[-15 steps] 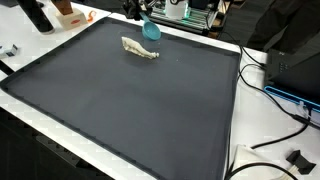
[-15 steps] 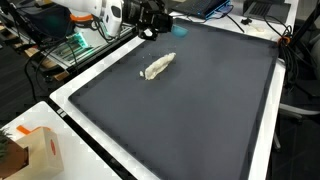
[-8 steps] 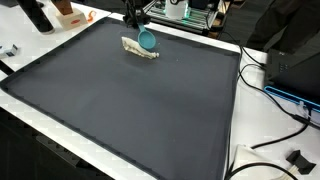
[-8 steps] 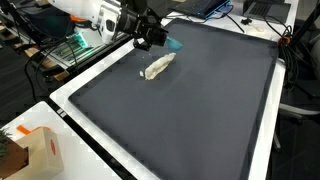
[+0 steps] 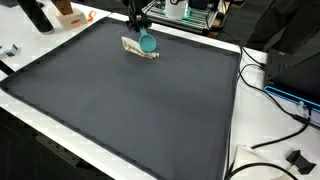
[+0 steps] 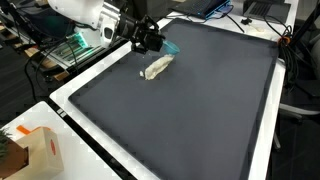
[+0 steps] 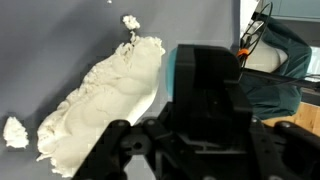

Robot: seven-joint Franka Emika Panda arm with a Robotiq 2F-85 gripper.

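A white, lumpy, crumpled piece (image 5: 140, 50) (image 6: 156, 67) lies near the far edge of the dark mat (image 5: 130, 110) (image 6: 200, 110). In both exterior views my gripper (image 5: 138, 27) (image 6: 152, 40) hangs just above it, shut on a teal tool (image 5: 147, 42) (image 6: 170, 46) whose end sits at the white piece's edge. In the wrist view the white piece (image 7: 100, 95) fills the left side. The black gripper (image 7: 205, 70) hides its own jaws there, and only a teal strip (image 7: 171, 75) shows beside it. Small white crumbs (image 7: 130, 21) (image 7: 14, 130) lie nearby.
The mat lies on a white table top. Cables (image 5: 270, 85) and a dark box (image 5: 300, 60) lie off one side. An orange-and-white carton (image 6: 30, 150) stands near a mat corner. Equipment racks (image 5: 190, 12) (image 6: 65, 45) stand behind the gripper.
The gripper has carried the teal tool down and across, from beyond the white piece to right over its edge.
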